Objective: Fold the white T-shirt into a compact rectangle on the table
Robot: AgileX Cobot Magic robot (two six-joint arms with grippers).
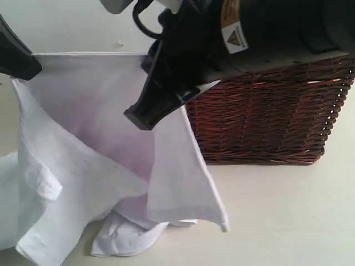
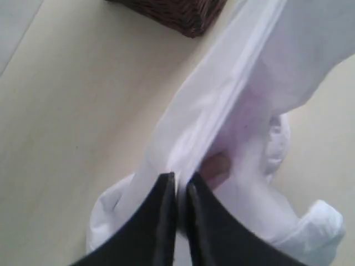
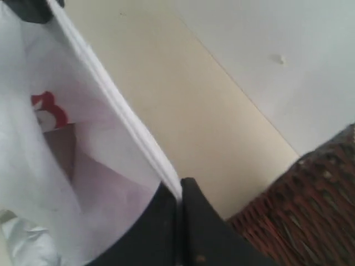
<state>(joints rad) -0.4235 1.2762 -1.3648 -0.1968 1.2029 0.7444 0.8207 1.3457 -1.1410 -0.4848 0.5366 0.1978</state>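
The white T-shirt (image 1: 94,122) hangs spread between my two grippers, and its lower part lies crumpled on the table (image 1: 288,210). At the upper left, my left gripper (image 1: 34,71) is slightly open around one end of the stretched top edge. In the left wrist view its jaws (image 2: 180,180) straddle the white cloth (image 2: 233,83). My right gripper (image 1: 138,116) reaches in from the upper right, shut on the shirt. Seen from the right wrist, that gripper (image 3: 180,185) clamps the doubled hem (image 3: 127,127). A red fuzzy letter (image 3: 47,108) shows inside the fold.
A dark brown wicker basket (image 1: 266,116) stands on the table at the right, close behind the right arm. It also shows in the left wrist view as the basket (image 2: 177,14) and beside the right jaws as the basket (image 3: 310,205). The white wall (image 3: 288,50) lies beyond the table.
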